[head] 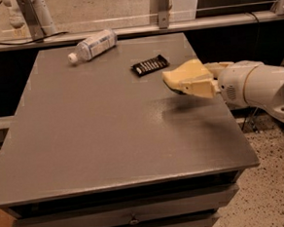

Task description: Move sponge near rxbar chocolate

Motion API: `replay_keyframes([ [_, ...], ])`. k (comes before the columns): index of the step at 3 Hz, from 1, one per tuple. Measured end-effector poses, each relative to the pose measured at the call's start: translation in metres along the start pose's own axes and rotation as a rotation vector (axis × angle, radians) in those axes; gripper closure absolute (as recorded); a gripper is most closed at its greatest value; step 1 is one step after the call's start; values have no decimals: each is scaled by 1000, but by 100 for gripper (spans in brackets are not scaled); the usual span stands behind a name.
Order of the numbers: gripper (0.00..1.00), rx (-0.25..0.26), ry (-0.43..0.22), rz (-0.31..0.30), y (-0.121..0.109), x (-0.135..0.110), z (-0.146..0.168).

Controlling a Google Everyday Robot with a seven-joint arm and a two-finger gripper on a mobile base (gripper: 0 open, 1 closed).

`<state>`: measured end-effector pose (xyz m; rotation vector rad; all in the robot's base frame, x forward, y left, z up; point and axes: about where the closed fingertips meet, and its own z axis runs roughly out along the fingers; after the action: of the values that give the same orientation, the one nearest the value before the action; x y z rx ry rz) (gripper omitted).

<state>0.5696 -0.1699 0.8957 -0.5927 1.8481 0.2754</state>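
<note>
The pale yellow sponge [184, 72] is held in my gripper [192, 82], which is shut on it and carries it a little above the grey table [99, 128], near the right edge. Its shadow falls on the table just below. The rxbar chocolate [150, 65], a flat black bar with white stripes, lies on the table just left of and slightly behind the sponge, a short gap away. My white arm [257, 85] reaches in from the right.
A clear plastic bottle [92, 44] with a white cap lies on its side at the table's back left. A metal rail and frame posts [163, 6] run behind the table. Speckled floor lies to the right.
</note>
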Motion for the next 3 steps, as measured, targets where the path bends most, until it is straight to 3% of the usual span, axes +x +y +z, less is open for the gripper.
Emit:
replay_keyframes([
  [1, 100, 44, 47, 27, -38, 11, 25],
  [3, 100, 83, 148, 28, -92, 23, 67],
])
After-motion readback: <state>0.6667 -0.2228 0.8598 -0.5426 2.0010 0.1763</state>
